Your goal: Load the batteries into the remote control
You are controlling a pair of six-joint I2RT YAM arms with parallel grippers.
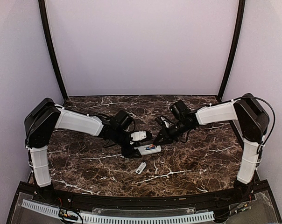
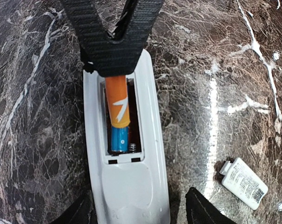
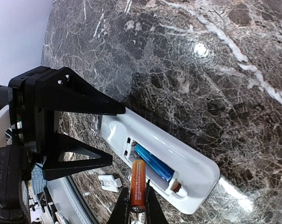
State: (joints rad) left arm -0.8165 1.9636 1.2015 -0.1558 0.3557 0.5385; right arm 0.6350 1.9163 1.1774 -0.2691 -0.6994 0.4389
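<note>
While my right end effector (image 3: 138,201) pinches the orange cylindrical battery (image 3: 138,177), I'd press it flat into the white plastic remote control (image 3: 197,169) at 6 o'clock.

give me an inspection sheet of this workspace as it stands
surface: dark marble table, glossy, with light glare
job's things: remote control lies back up, compartment open; blue battery seated inside; orange battery tilted over the compartment
clutter: small white loose piece on the table beside the remote control, apart from it
grippers: left gripper straddles the remote control, contact unclear; right gripper shut on the orange battery
cables: black cables run along the arms, off the work area
surroundings: plain pale walls, black corner posts
</note>
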